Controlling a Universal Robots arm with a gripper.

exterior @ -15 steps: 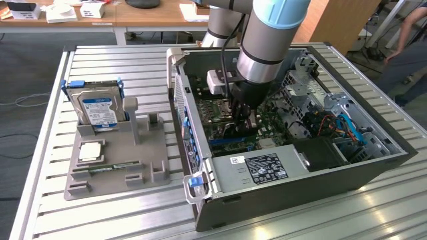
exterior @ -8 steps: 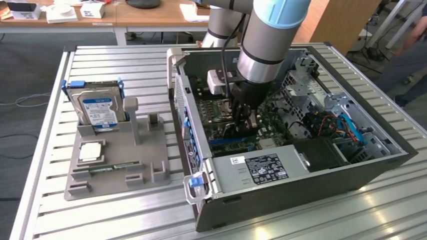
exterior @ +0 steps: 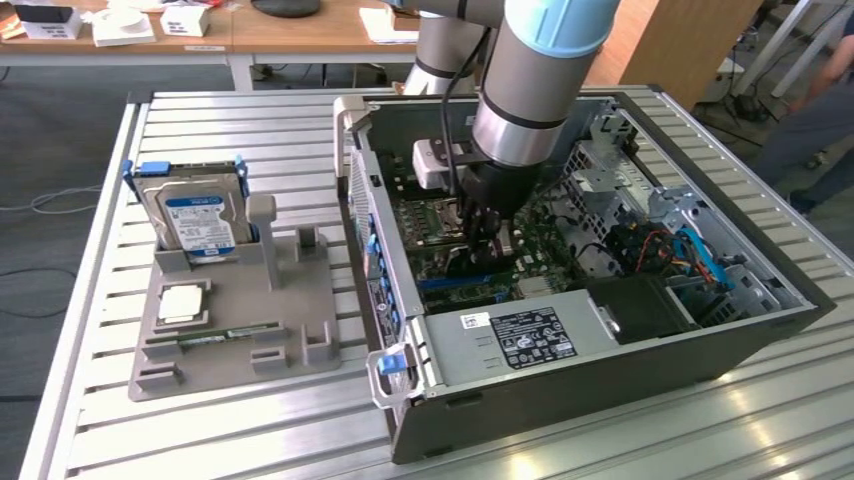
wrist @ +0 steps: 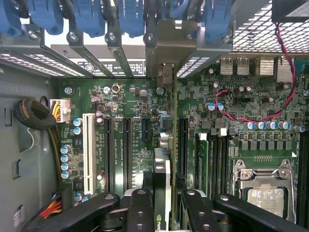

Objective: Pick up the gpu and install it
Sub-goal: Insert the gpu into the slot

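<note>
Nearest the wrist camera: black gripper (wrist: pixel 162 205) links and fingers (wrist: pixel 140 208), partly closed and clamped on the gpu (wrist: pixel 162 179), held edge-on between them. Card upright, its dark board and pale metal edge running away from the lens toward the rear slot openings of the case. Bracket end (wrist: pixel 165 75) of the card seen at the row of blue slot latches (wrist: pixel 130 17) and bare metal slot covers. Below and beside the card: green motherboard (wrist: pixel 135 140) with black expansion slots, one white slot (wrist: pixel 88 152), small capacitors, and the silver processor socket (wrist: pixel 263 186) off to one side. Red-and-black wire pair (wrist: pixel 251 118) looped across the board near the rear ports.

Exterior view: grey-and-blue arm (exterior: pixel 534 90) reaching down into the open computer case (exterior: pixel 747 330), gripper (exterior: pixel 483 225) low over the motherboard (exterior: pixel 461 270), card (exterior: pixel 470 262) gripped just above or at the slots; exact seating not discernible. Power supply (exterior: pixel 527 335) with black label along the near wall of the case. Toward the exterior view's left, on the slatted metal table (exterior: pixel 200 430), a grey parts holder (exterior: pixel 234 320) carrying a hard drive (exterior: pixel 198 220) with blue-white label standing upright, a square processor (exterior: pixel 180 300) lying flat, and a narrow RAM stick (exterior: pixel 214 340) standing on its long edge.
</note>
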